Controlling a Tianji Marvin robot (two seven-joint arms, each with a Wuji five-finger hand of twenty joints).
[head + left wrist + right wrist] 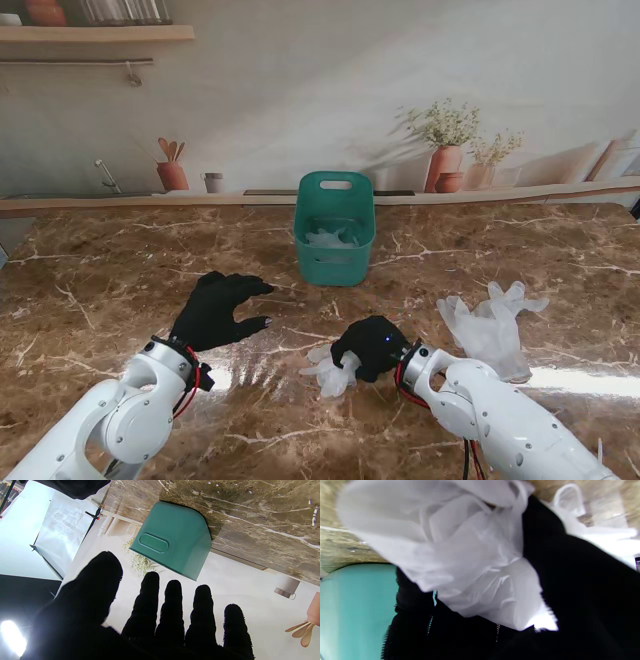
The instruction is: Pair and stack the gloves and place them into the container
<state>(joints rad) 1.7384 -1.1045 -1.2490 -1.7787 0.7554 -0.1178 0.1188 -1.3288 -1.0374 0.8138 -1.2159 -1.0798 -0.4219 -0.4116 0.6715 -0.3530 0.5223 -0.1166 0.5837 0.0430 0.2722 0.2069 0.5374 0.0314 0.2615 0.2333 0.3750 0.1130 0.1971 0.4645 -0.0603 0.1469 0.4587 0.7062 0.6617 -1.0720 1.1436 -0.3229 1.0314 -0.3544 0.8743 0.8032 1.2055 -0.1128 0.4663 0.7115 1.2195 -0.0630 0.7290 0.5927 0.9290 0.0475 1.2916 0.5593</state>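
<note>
My right hand (372, 347) fingers clench a crumpled glove (330, 371); left hand (216, 310) splayed, empty; next I likely carry it onto the pair (492, 325) beside, before the container (335, 228) ahead.

White arms, red cables, black-gloved hand (215, 310)

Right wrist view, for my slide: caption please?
Right hand clutching a crumpled translucent glove, green container beyond.
</note>
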